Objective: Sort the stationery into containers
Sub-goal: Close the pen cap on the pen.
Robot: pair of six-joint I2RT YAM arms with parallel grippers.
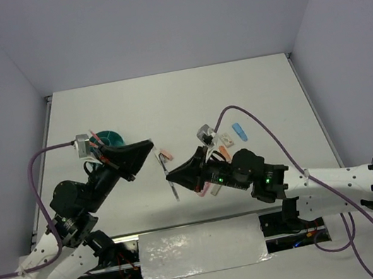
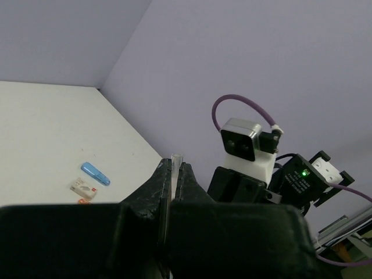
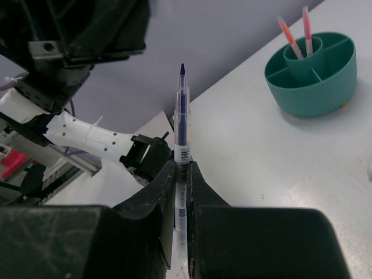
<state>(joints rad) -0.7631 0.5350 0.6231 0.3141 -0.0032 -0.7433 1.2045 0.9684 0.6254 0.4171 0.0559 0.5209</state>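
My right gripper (image 1: 171, 178) (image 3: 182, 168) is shut on a thin clear pen (image 3: 181, 125) with blue ink and holds it above the table; its dark tip is bare. My left gripper (image 1: 150, 145) (image 2: 173, 168) is shut on a thin clear tube (image 2: 175, 160) that looks like a pen cap, and it hovers just left of the pen (image 1: 171, 181). The teal organiser (image 1: 111, 136) (image 3: 311, 72) stands at the far left, half hidden by my left wrist. Two pink and orange pens (image 3: 296, 35) stand in its centre cup.
A blue eraser (image 1: 240, 131) (image 2: 95, 173) and a pale eraser (image 2: 84, 187) lie right of centre. Small pink pieces (image 1: 163, 152) (image 1: 223, 153) lie around my right gripper. Grey walls close off the table's back and sides.
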